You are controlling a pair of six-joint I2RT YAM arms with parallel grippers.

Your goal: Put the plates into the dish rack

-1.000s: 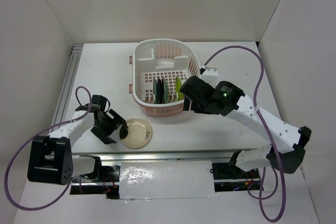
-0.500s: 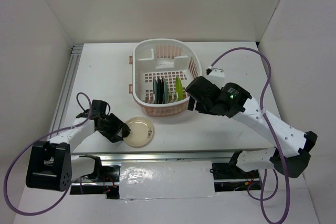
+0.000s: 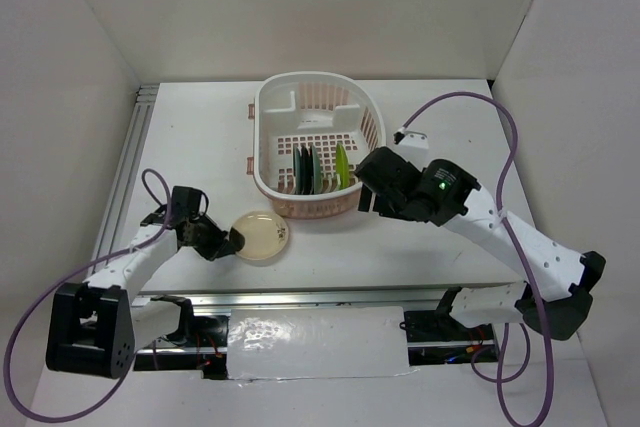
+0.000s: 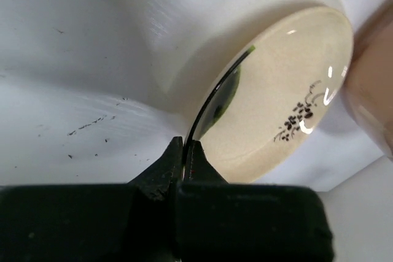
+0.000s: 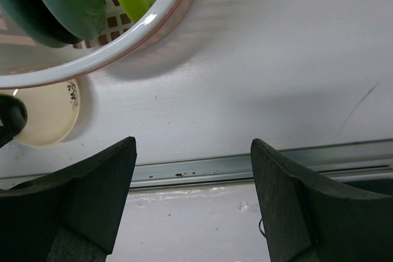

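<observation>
Dish rack (image 3: pixel 262 147) centred on table (image 3: pixel 200 127), far side. Right gripper (image 3: pixel 368 187) just beside its right wall, fingers spread wide, nothing between. Left gripper (image 3: pixel 232 243) pinched tight on rim of tan plate (image 3: pixel 264 235), tilted, near rack's front. Teal plates (image 3: pixel 308 169) and lime-green plate (image 3: pixel 342 164) upright inside rack.

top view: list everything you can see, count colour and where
dish rack: 1, pale pink and white, far centre
lime-green plate: 1, standing on edge in the rack, rightmost
teal and dark plates: at least 2, packed on edge left of the lime-green one; exact count unclear
tan plate: 1, cream-tan with a dark motif, in front of the rack
table: 1, white
cables: 2, purple, one per arm
left claw: 1, black, shut on the tan plate's rim
right claw: 1, black, open, by the rack's near right corner, holding nothing
</observation>
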